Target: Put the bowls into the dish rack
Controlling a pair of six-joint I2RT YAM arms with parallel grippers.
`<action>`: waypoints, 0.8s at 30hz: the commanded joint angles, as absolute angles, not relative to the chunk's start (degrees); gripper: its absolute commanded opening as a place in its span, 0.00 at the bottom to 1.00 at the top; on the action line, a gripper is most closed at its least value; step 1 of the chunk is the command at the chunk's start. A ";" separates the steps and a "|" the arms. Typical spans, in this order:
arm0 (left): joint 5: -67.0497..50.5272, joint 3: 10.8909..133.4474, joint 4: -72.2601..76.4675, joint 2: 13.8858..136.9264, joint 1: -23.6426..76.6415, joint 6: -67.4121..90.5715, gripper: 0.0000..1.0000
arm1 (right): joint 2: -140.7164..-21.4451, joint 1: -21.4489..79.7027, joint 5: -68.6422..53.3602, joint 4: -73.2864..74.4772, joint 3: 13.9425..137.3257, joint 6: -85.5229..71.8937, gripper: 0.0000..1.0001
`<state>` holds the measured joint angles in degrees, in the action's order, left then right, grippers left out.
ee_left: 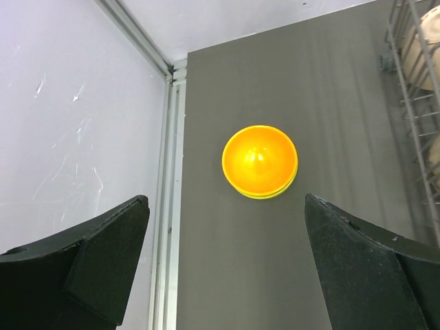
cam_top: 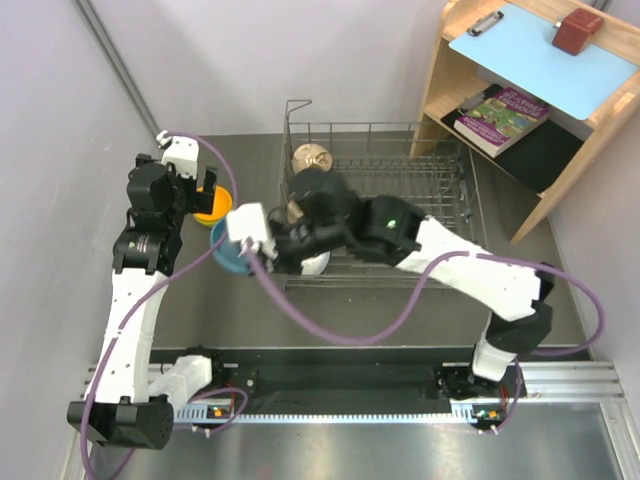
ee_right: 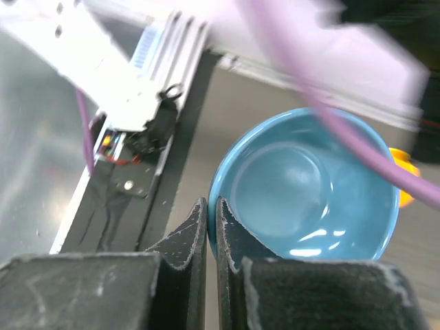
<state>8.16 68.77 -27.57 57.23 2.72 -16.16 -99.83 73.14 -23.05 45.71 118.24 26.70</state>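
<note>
My right gripper (ee_right: 212, 204) is shut on the rim of the blue bowl (ee_right: 309, 189), one finger inside and one outside; in the top view this bowl (cam_top: 226, 256) is just left of the dish rack (cam_top: 400, 135). My left gripper (ee_left: 225, 201) is open above the orange bowl (ee_left: 260, 159), which sits nested in the yellow-green bowl (ee_left: 275, 194) on the table (cam_top: 213, 210). A beige bowl (cam_top: 312, 157) stands in the rack's back left corner, and a second one (cam_top: 293, 210) shows behind my right arm. A white bowl (cam_top: 314, 265) peeks out under that arm.
A wooden shelf unit (cam_top: 450, 70) stands at the back right with a blue clipboard (cam_top: 540, 55), a book (cam_top: 503, 115) and a red-brown block (cam_top: 577, 30). A wall (ee_left: 69, 117) and a metal rail (ee_left: 172, 158) run along the table's left side. Purple cables (cam_top: 330, 335) hang from both arms.
</note>
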 commanded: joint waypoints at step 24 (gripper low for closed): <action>4.57 66.10 -25.22 63.99 1.49 -18.72 0.99 | -77.32 22.77 -61.87 -36.04 69.88 -44.92 0.00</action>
